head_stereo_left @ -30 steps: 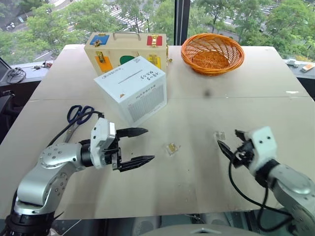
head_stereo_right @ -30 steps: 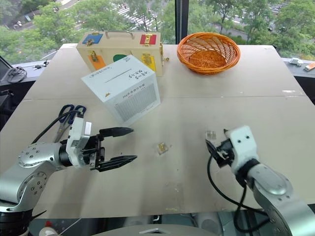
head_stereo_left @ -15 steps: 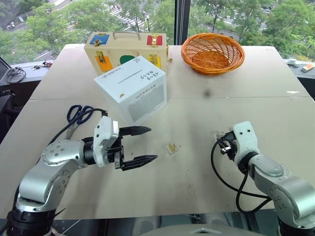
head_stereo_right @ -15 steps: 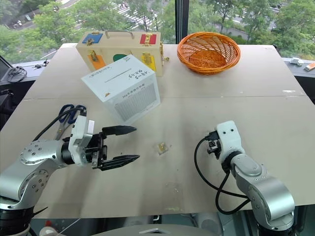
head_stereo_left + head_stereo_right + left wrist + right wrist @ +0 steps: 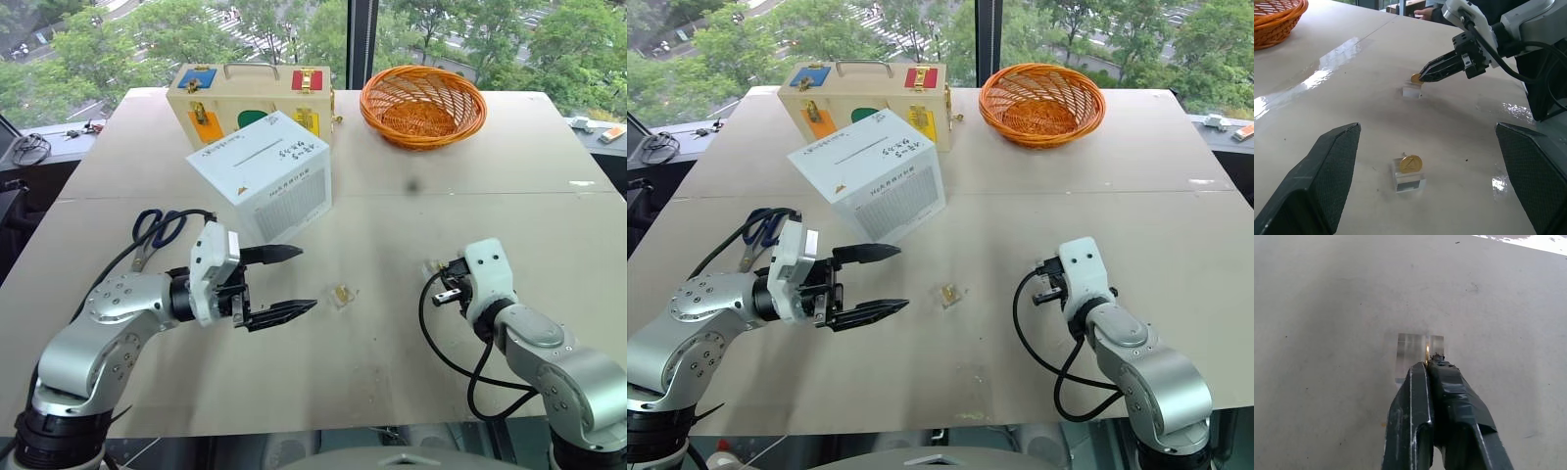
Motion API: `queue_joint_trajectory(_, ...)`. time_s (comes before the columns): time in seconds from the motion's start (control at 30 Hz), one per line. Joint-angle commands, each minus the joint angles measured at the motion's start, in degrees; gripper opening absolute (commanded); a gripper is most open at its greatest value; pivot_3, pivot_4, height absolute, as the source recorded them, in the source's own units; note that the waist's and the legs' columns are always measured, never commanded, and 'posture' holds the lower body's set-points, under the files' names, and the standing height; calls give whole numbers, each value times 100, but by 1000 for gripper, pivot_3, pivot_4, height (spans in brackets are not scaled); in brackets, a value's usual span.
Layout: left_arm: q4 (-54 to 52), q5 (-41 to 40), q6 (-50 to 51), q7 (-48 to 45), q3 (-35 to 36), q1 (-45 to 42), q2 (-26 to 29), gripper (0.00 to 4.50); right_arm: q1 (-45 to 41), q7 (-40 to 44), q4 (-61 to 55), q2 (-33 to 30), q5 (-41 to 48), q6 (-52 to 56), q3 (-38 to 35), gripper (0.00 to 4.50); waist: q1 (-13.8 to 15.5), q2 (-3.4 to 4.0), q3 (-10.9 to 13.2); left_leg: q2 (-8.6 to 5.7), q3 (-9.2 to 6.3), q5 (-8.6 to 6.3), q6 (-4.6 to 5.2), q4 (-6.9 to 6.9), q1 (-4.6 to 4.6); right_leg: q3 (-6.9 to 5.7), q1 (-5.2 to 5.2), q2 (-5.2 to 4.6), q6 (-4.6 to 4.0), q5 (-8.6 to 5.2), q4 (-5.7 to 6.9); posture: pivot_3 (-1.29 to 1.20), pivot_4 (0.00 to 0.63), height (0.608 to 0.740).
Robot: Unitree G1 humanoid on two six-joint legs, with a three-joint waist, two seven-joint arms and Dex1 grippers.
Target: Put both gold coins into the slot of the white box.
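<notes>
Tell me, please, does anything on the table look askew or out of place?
The white box sits turned at an angle to the table edge, one corner toward the robot, unlike the wooden latch case behind it. Each gold coin stands upright on its clear holder, which seems intended. Nothing looks spilled or damaged.

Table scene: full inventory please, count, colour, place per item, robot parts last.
gold coins: 2, gold; one upright in a clear holder mid-table, one at the right gripper's tips over the other holder
clear holders: 2, clear; mid-table and by the right gripper
white box: 1, white, grey grid panel; left of centre, slot on top
wooden case: 1, cream, coloured latches; behind the white box
basket: 1, orange; far right of centre
scissors: 1, blue handles; left, by the left arm
table: 1, beige
left gripper: open, pointing at the mid-table coin
right gripper: shut on a gold coin
</notes>
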Motion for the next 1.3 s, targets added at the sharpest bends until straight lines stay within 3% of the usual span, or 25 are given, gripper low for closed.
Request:
queue_joint_trajectory(0.03,-255,-136,8,1,-3,-63,50,4500,-70,41,-210,-15,-38,-1,-114,30,0,0,0,0,0,0,0,0,0,0,0,0,0,0,0,0,150,740)
queue_joint_trajectory(0.17,-291,-546,427,187,20,-216,12,4500,-33,216,-340,-41,71,-147,-291,30,8,0,1,2,0,0,0,0,0,0,0,0,0,0,0,0,150,740)
queue_joint_trajectory(0.3,-309,-1359,1222,630,53,-633,7,4500,58,1101,-846,-262,667,-716,-699,30,4,1,7,3,-5,0,0,0,-2,0,0,-1,5,-2,0,0,150,740)
queue_joint_trajectory(0.43,-60,-2016,1850,955,-148,-1396,-130,4500,-150,1971,-1118,-548,1936,-926,-1242,30,1,-2,9,-2,-11,0,0,0,0,-6,5,4,9,-4,0,0,150,740)
queue_joint_trajectory(0.47,34,-2132,1964,981,-217,-1596,-201,4243,-273,2117,-1119,-643,2329,-928,-1368,8,2,-1,9,-2,-14,0,0,1,0,-7,6,6,10,-4,0,0,150,740)
queue_joint_trajectory(0.57,186,-1974,1922,734,-515,-1911,-314,3331,-719,2324,-1087,-896,3205,-823,-1557,0,-14,-1,9,-7,-13,0,1,4,7,-4,13,9,10,-3,1,0,150,740)
queue_joint_trajectory(0.77,542,-1745,1771,205,-911,-2226,-462,3331,-1440,2100,-822,-1366,4381,-893,-1432,0,-1,-3,11,-6,-17,0,1,-1,6,-4,11,16,-13,8,1,0,150,740)
queue_joint_trajectory(0.83,615,-1594,1660,61,-978,-2283,-484,2776,-1499,1989,-790,-1530,4603,-965,-1392,0,6,-3,11,-6,-21,0,1,-4,2,-5,11,17,-15,8,-1,0,150,740)
queue_joint_trajectory(1.03,762,-1407,1518,-322,-1062,-2405,-525,2776,-1401,1729,-878,-1997,5239,-1345,-1362,0,10,-5,13,-9,-21,0,1,-3,-9,-4,8,15,-14,8,-8,0,150,740)
queue_joint_trajectory(1.13,754,-1241,1361,-379,-1097,-2388,-564,1750,-1286,1611,-930,-2200,5408,-1559,-1326,0,12,-5,14,-9,-26,0,1,-3,-11,-8,6,14,-14,8,-7,0,150,740)
queue_joint_trajectory(1.3,783,-1149,1330,-512,-1146,-2399,-593,1750,-1032,1639,-955,-2472,5418,-1913,-1232,0,12,-5,14,-9,-31,0,1,-1,-13,-12,6,15,-13,8,-7,0,150,740)
